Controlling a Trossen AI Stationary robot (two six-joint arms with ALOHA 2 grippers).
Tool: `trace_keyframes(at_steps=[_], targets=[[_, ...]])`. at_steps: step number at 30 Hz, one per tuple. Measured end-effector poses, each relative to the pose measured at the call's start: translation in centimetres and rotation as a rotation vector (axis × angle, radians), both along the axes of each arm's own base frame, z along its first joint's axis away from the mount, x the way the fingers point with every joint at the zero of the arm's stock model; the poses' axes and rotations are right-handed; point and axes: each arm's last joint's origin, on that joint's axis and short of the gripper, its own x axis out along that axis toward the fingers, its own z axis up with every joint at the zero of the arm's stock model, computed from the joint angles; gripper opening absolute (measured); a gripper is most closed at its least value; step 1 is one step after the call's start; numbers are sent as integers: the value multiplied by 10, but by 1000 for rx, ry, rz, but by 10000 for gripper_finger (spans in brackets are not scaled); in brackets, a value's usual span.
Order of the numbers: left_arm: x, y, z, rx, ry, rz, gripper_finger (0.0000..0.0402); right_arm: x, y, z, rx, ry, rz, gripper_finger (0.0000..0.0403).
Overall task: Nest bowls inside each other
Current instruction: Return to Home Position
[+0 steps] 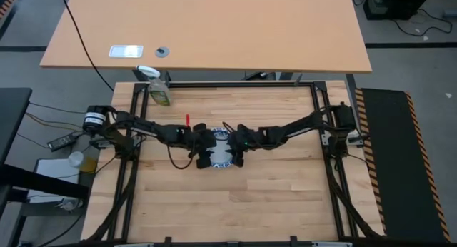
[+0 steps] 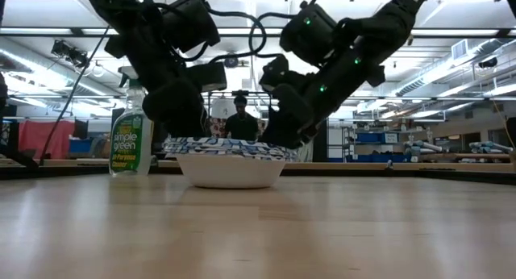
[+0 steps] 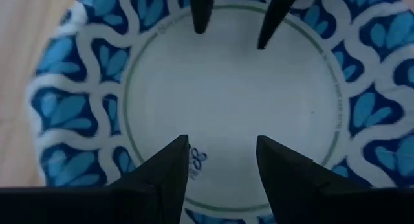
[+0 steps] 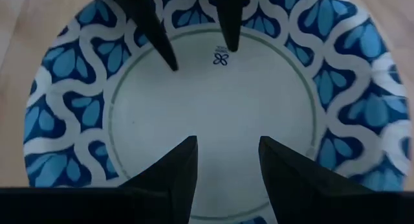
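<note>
A stack of nested bowls, white in the centre with a wide blue-and-white patterned rim, rests on its base at the middle of the table [image 1: 271,197]. In the low view its white wall [image 2: 230,172] shows under the patterned rim. My left gripper [image 3: 223,143] reaches in over the bowls from the table's left, open, with only the white centre [image 3: 226,94] showing between its fingers. My right gripper [image 4: 226,141] reaches in from the right, also open, and faces it across the centre. Nothing is held by either gripper. My left gripper has its fingertips [image 3: 181,146] slanting down over the bowls' white centre, and I cannot tell whether they touch it. My right gripper has its fingertips [image 4: 187,146] slanting down over the same centre [image 4: 220,101] from the other side, and whether they touch I cannot tell either.
A green-labelled spray bottle [image 1: 158,90] stands upright at the table's far left corner, well away from the bowls. A small red object [image 1: 188,120] lies just beyond my left arm. A person [image 2: 242,118] stands in the room behind. Bare wood lies toward the near edge.
</note>
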Motion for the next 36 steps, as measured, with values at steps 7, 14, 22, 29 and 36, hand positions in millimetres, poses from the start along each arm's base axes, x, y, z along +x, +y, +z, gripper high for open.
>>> trace_keyframes(at_steps=[7, 14, 22, 29, 36], targets=[[-2, -2, 3, -8, -2, 4, 183, -7, 1, 15, 22, 1, -20, 172], [-10, -11, 33, 42, -109, -3, 183, -22, 2, 66, -23, -100, -57, 172], [-31, -36, 72, 75, -266, -82, 182, -55, 19, 90, -78, -228, -77, 171], [-77, -34, 95, 60, -472, -76, 182, -107, 24, 88, -50, -360, -125, 167], [-120, -33, 91, -33, -695, -88, 182, -148, 22, 99, -53, -465, -140, 166]])
